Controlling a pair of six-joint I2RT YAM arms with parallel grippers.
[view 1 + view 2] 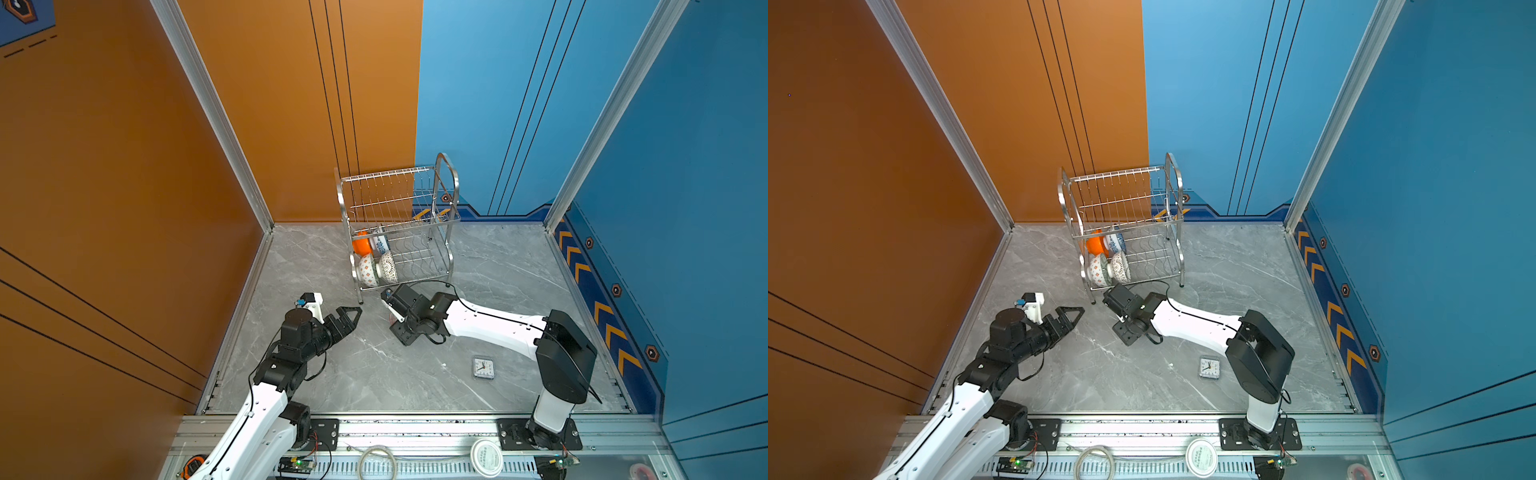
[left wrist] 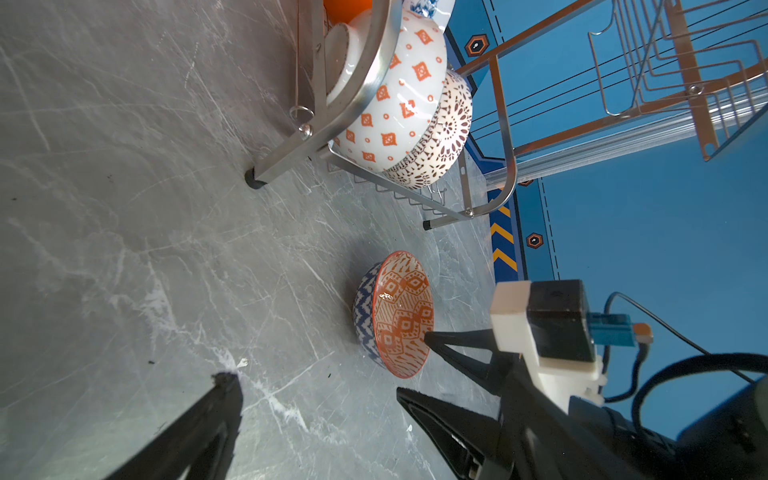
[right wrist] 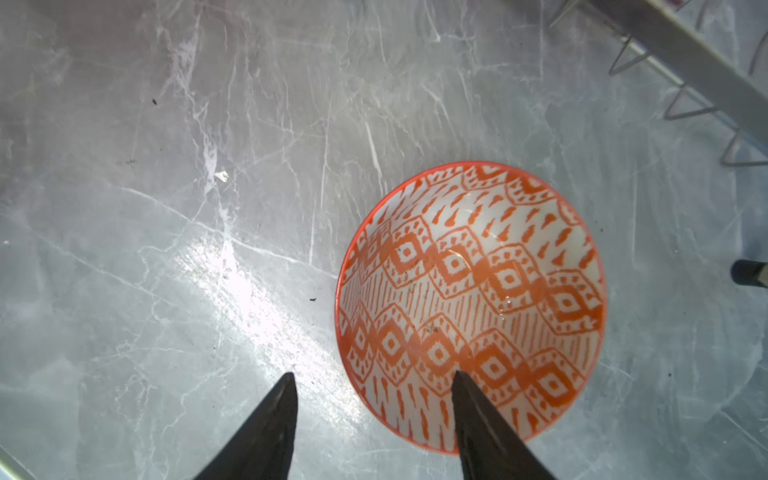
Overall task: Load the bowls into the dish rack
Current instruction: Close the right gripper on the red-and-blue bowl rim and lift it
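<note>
Print on the white lid (image 1: 486, 457) is unreadable; the right pincer (image 3: 374, 374), pointing down, stands apart astride the rim of the orange-red bowl (image 3: 469, 307), the left pincer (image 1: 353, 316) wide apart.

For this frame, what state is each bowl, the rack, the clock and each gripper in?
dish rack: upright
plain orange bowl: on edge, lower tier
blue-patterned bowl: on edge, lower tier
orange-diamond bowl: on edge, lower tier
black-lattice bowl: on edge, lower tier
orange-red bowl: upright, outside the dish rack
right gripper: open, straddling its rim
left gripper: open, empty
clock: flat, face up
</note>
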